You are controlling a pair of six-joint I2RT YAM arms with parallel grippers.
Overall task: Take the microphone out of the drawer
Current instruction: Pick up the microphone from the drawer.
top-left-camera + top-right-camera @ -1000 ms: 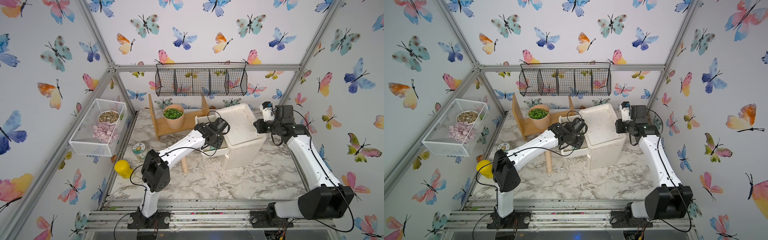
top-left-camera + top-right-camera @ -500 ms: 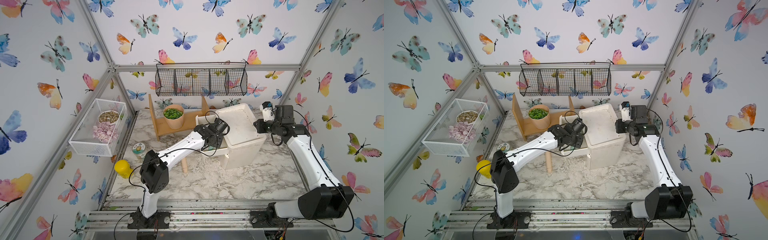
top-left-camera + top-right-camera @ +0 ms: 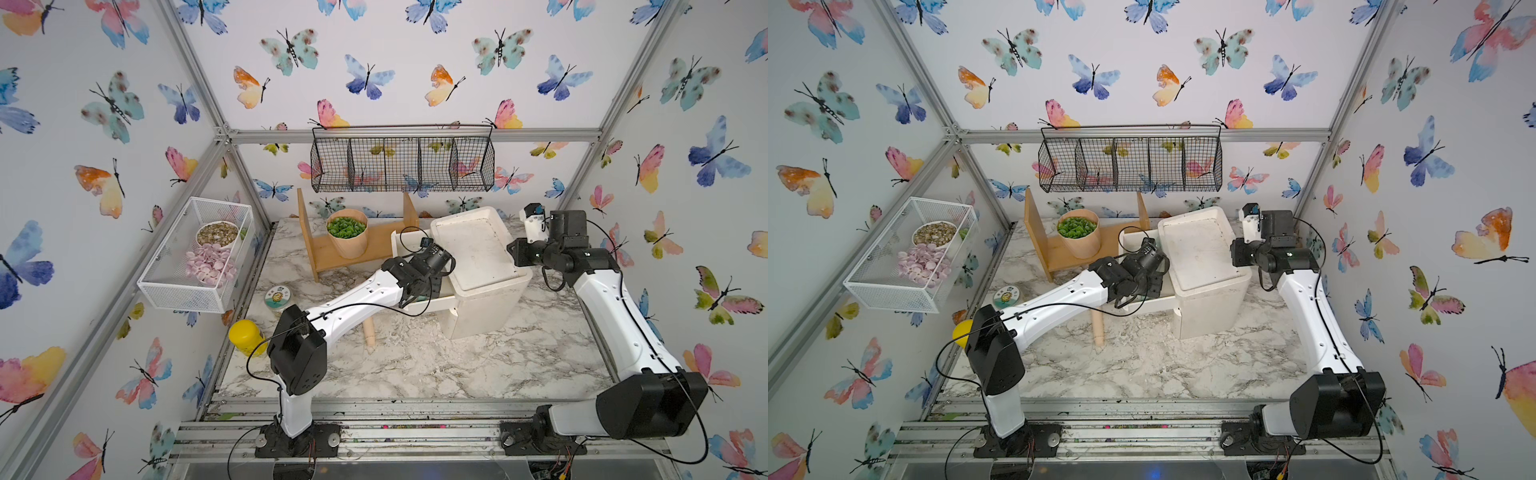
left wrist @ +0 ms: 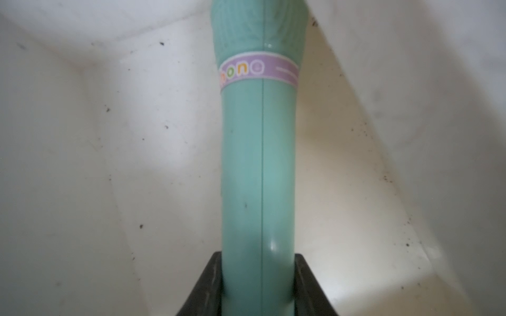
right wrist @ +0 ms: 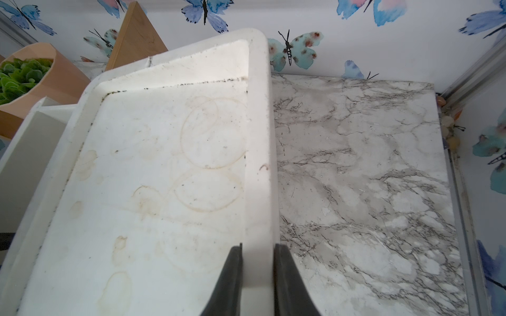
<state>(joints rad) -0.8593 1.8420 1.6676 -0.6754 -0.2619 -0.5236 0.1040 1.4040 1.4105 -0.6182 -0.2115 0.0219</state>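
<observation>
With the left hand [image 4: 258, 258] closed on the handle end of the microphone [image 4: 258, 164], inside the open drawer [image 4: 82, 177], and the right hand [image 5: 258, 250] clamped on the cabinet [image 5: 258, 136] rim, the far head may swing, slipping free or catching the drawer wall.

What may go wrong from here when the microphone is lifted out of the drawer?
The left hand grips the microphone by its handle, far from the head, so it may tilt or slip. Its long body may catch on the drawer wall. The right hand pinches only the cabinet rim; it may slide off.
</observation>
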